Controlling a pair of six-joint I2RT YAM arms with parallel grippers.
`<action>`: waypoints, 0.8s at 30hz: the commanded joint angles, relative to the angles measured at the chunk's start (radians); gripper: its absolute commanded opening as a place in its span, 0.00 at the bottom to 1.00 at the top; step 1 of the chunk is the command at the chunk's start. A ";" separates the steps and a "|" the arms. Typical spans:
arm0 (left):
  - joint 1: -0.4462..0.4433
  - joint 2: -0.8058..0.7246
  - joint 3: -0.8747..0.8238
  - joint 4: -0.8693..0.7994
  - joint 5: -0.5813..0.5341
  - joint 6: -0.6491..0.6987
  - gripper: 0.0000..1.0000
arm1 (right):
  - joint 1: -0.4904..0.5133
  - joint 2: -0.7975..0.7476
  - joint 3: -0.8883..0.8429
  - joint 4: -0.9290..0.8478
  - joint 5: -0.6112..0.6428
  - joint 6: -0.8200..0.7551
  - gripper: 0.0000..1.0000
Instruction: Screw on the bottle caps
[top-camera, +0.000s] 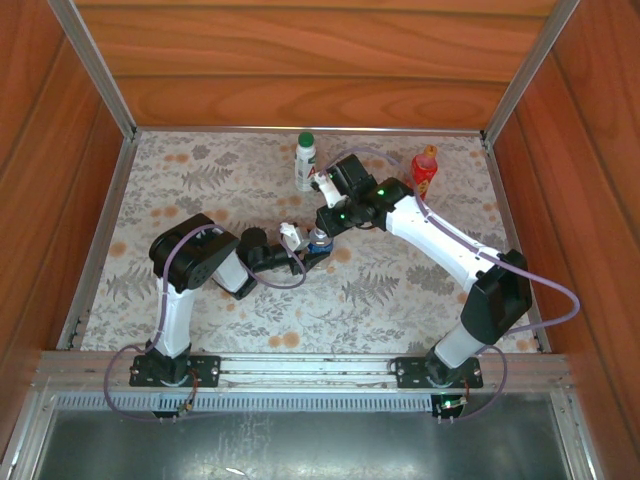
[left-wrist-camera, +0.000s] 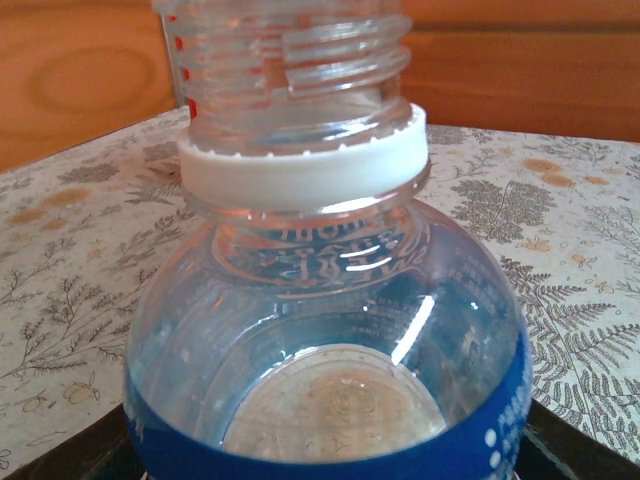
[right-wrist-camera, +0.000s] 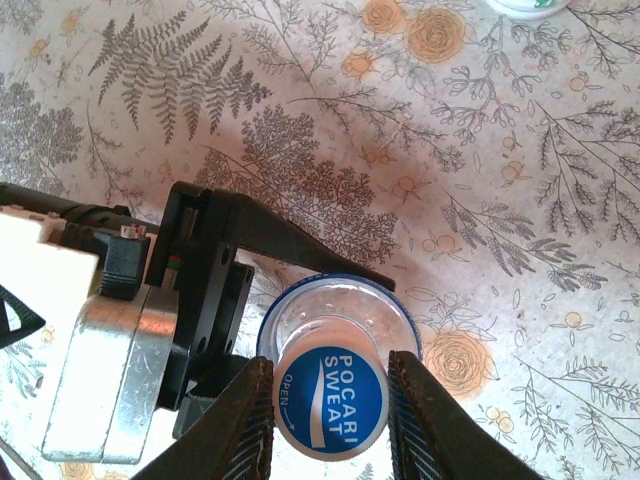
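Your right gripper, clamped on the round blue plastic cap, hangs just above the bare threaded neck of the upright short clear blue-labelled bottle gripped by your left gripper.

The surface is patterned with grey ferns and orange blossoms. Wooden walls enclose it on three sides. Slanted metal posts stand at the far corners, and a metal rail runs along the near edge.

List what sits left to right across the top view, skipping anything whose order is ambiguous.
left arm's base → white bottle → red bottle
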 joint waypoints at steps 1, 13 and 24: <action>0.001 0.029 -0.020 -0.064 0.023 0.021 0.61 | 0.001 0.028 0.013 -0.019 -0.047 -0.034 0.30; 0.001 0.032 -0.017 -0.064 0.025 0.019 0.62 | 0.001 0.084 0.044 -0.056 -0.043 -0.045 0.30; 0.000 0.033 -0.019 -0.064 0.026 0.018 0.62 | 0.003 0.095 0.052 -0.088 -0.052 -0.055 0.33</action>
